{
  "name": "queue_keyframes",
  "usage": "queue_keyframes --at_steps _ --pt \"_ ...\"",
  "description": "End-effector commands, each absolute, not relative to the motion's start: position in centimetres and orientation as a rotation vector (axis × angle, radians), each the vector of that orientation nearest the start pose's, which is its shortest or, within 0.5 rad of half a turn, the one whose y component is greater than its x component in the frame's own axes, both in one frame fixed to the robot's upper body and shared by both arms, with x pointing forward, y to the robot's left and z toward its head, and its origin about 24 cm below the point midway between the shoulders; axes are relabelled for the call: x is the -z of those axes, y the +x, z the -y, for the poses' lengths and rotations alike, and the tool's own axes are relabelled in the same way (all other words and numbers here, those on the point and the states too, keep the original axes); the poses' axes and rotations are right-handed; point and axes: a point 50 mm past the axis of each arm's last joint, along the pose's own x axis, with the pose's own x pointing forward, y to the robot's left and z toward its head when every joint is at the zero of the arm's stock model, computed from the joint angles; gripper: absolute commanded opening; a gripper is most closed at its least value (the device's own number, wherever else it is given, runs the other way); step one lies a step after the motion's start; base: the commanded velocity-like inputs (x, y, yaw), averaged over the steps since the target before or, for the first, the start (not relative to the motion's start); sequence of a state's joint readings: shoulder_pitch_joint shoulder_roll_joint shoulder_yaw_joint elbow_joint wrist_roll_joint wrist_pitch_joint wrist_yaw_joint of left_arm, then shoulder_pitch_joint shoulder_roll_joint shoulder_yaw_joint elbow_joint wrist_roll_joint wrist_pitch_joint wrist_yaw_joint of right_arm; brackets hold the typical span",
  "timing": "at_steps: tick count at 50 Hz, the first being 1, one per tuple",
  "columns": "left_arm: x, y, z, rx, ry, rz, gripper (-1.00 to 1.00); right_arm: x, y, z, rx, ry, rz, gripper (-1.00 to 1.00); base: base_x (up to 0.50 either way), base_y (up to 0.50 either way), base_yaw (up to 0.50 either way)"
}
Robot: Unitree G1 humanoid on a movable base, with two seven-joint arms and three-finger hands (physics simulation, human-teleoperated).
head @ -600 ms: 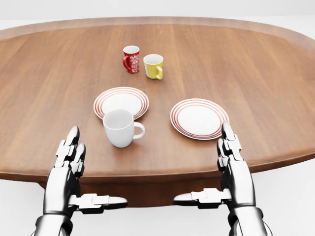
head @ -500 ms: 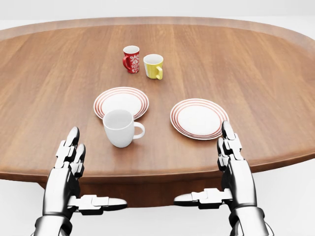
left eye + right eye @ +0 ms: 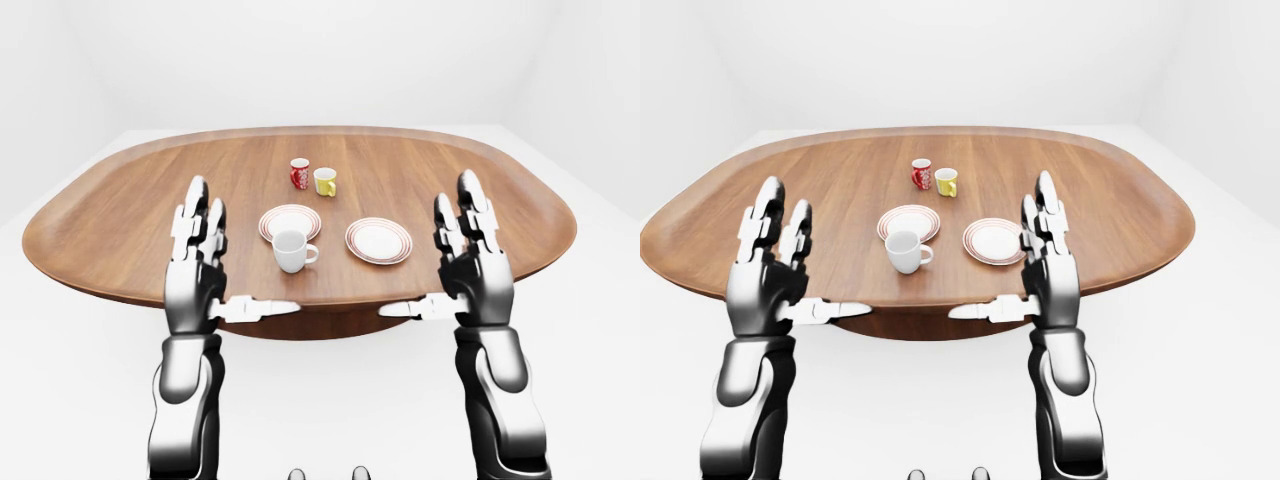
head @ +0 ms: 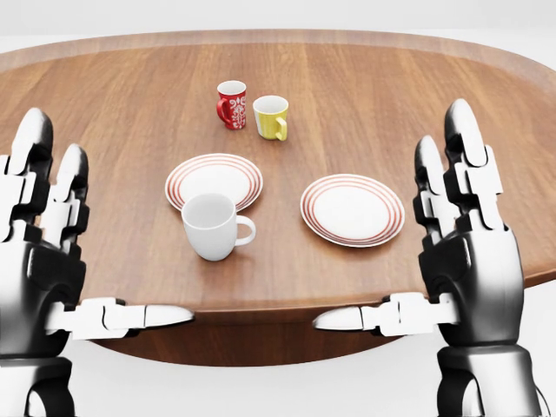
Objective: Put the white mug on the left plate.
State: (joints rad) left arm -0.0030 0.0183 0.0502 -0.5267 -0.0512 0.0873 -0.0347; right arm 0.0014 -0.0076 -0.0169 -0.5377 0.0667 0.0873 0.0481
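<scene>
A plain white room with a pale floor surrounds a broad oval wooden desk [image 4: 434, 104], its rounded near edge running across the bottom of the head view. Nearest the camera, both arms rise at that edge: the left hand [image 4: 52, 261] stands at the left of the head view and the right hand [image 4: 460, 252] at the right, each with its fingers spread straight upward and the thumb stretched sideways toward the middle, so both are open and hold nothing. Neither hand touches any of the crockery. Between them, a little way in from the desk edge, the white mug [image 4: 210, 227] stands upright with its handle pointing to the view's right. It sits on the bare wood just below the left plate [image 4: 215, 181], its rim overlapping that plate's near edge in the picture; whether the two touch cannot be told. The right plate [image 4: 353, 210], red-ringed like the other, lies well apart to the right. Farther in, a red patterned mug [image 4: 231, 104] and a yellow mug [image 4: 271, 117] stand upright just beside each other.
</scene>
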Motion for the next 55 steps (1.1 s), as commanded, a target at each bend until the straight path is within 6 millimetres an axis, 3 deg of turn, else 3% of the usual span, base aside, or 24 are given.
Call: queue_keyframes --at_steps 1,7,39,55 --pt "-19.38 20.87 -16.11 0.003 -0.043 0.644 0.95 -19.29 20.83 15.22 -0.064 0.091 0.64 1.0 0.0 0.0 0.0" --pt "-19.4 20.86 -16.03 0.006 -0.044 0.645 0.95 -19.39 20.57 15.22 -0.077 0.117 0.647 1.0 0.0 0.0 0.0" --pt "-19.61 20.6 -16.09 0.011 -0.054 0.657 0.95 -19.41 20.44 15.02 -0.096 0.094 0.647 1.0 0.0 0.5 0.0" --pt "-20.01 20.38 -16.2 0.01 -0.07 0.678 0.95 -19.59 20.25 15.28 -0.092 0.122 0.66 1.0 0.02 0.02 0.0"
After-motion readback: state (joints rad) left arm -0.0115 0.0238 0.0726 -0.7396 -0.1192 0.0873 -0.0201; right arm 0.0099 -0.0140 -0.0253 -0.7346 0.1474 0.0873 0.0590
